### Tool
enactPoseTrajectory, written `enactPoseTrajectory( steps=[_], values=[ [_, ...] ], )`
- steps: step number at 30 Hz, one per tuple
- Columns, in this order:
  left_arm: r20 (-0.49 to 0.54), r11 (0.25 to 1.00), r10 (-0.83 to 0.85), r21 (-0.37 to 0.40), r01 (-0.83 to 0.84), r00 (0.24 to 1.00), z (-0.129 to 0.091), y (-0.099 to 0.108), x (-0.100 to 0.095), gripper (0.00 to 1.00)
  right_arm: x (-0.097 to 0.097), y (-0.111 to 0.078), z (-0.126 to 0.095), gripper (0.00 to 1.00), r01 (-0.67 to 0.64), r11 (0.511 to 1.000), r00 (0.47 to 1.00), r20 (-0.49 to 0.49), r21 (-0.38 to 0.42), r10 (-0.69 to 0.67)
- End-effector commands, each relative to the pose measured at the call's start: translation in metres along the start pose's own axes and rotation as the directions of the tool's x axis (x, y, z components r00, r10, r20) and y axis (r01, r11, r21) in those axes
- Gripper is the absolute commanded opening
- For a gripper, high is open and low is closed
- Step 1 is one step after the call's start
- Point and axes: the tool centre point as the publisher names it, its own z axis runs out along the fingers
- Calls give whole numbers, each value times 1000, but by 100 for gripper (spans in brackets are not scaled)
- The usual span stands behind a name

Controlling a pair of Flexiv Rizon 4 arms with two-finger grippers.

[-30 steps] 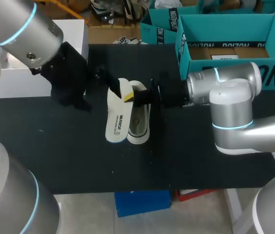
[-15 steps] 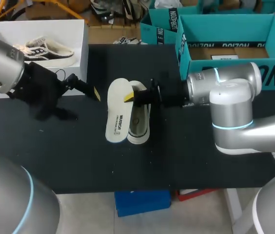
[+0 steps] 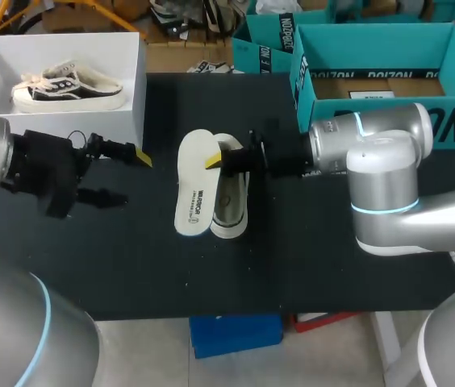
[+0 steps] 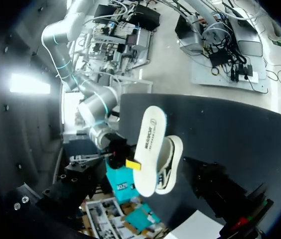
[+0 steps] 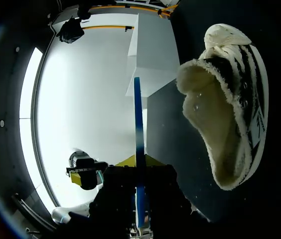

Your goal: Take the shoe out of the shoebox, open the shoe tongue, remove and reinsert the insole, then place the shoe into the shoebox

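Head view alone shows second shoe [image 3: 68,87] in white box [image 3: 137,97].

**Head view.** Illumination is even and arrives from overhead. The matte black counter [image 3: 292,266] returns almost no light, so cast shadows on it cannot be made out. The white box [image 3: 135,89] and the insole [image 3: 194,185] are the brightest surfaces. The silver shell of the right arm [image 3: 381,173] carries a soft, broad highlight.

**Left wrist view.** A rectangular glare patch [image 4: 28,83] sits in the dark margin. The insole reads bright against the dark counter.

**Right wrist view.** A large washed-out zone [image 5: 80,99] is overexposed to plain white. The right end effector [image 5: 139,167] appears as a dark silhouette against it. The lining of the shoe [image 5: 220,114] is well lit.
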Motion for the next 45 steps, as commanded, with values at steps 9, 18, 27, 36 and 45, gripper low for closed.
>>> enactPoseTrajectory(
  steps=[9,18,27,36,45],
  values=[
    [58,1000,-21,6,20,998,12,-8,14,100,-1,0,1,0,0,1000,1000,0,-4,0],
    [181,995,-71,-58,82,981,18,-3,20,100,-1,0,1,0,0,1000,1000,0,-4,0],
    [318,984,-147,-48,171,937,28,14,41,100,-1,0,1,0,0,1000,1000,0,-4,0],
    [379,984,-139,-48,170,915,53,31,46,100,-1,0,1,0,0,1000,1000,0,-4,0],
    [406,988,-116,-46,147,906,80,36,34,100,-1,0,1,0,0,1000,1000,0,-4,0]
  ],
)
